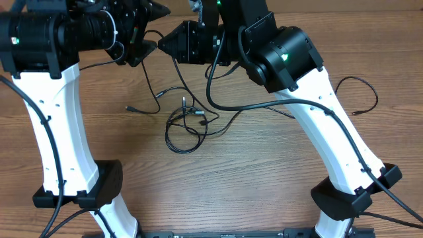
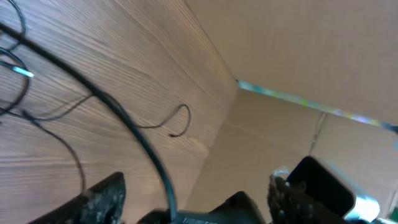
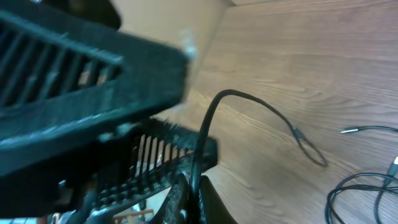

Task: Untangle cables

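Holding one strand up from the snarl of cables (image 1: 188, 124)

Looks thin, limp and nearly weightless, with a slick jacket: likely to sag, slip and drag neighbouring loops along. Best pinched on bare cord just behind a silver plug (image 1: 184, 101), never on the tip. Pinching a strand tight with the right fingers (image 1: 170, 43) beyond the snarl; closing the wide-open left fingers (image 1: 144, 49) just beside them, with a cord across the gap, gripped or not impossible to tell. Lies loose at mid-worktop (image 1: 264, 165), with one stray loop (image 1: 360, 99) well right of the snarl. Plenty of bare wood nearer than the snarl; tighter beyond it, tan wall (image 2: 273, 62) close behind.
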Robot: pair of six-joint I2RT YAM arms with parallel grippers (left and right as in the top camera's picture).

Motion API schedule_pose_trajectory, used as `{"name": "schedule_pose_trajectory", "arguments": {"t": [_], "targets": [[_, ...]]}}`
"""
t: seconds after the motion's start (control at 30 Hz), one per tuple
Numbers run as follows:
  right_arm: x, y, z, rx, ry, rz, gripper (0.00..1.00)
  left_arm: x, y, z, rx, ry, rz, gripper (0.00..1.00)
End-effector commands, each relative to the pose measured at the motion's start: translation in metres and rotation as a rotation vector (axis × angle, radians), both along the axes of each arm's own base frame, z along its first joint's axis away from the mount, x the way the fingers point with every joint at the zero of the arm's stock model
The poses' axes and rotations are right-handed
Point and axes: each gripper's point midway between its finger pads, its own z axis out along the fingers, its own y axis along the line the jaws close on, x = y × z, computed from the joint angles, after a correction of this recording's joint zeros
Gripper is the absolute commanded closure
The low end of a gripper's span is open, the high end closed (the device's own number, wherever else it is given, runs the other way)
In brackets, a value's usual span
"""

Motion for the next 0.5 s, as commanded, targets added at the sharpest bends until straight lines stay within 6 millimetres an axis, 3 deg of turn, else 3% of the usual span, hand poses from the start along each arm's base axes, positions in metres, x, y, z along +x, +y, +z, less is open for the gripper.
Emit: {"name": "schedule_pose_trajectory", "arguments": {"t": [0.0, 0.3, 0.43, 0.47], "targets": [[-0.0132, -0.0005, 0.0168, 0.041, -0.014, 0.041, 0.96, 0.0061, -0.0085, -0.0074, -0.046, 0.047, -0.021, 0.37], [-0.0132, -0.0005, 0.0168, 0.041, -0.014, 0.042, 0.96, 0.0116, -0.0092, -0.0143, -0.048, 0.065, -0.022, 0.65], [-0.0131, -0.0006, 0.0167, 0.040, -0.015, 0.042, 0.96, 0.0118, -0.0087, -0.0146, -0.045, 0.065, -0.020, 0.93], [-0.0132, -0.0006, 0.0165, 0.039, -0.016, 0.042, 0.96, 0.0120, -0.0086, -0.0147, -0.043, 0.064, -0.020, 0.96]]}}
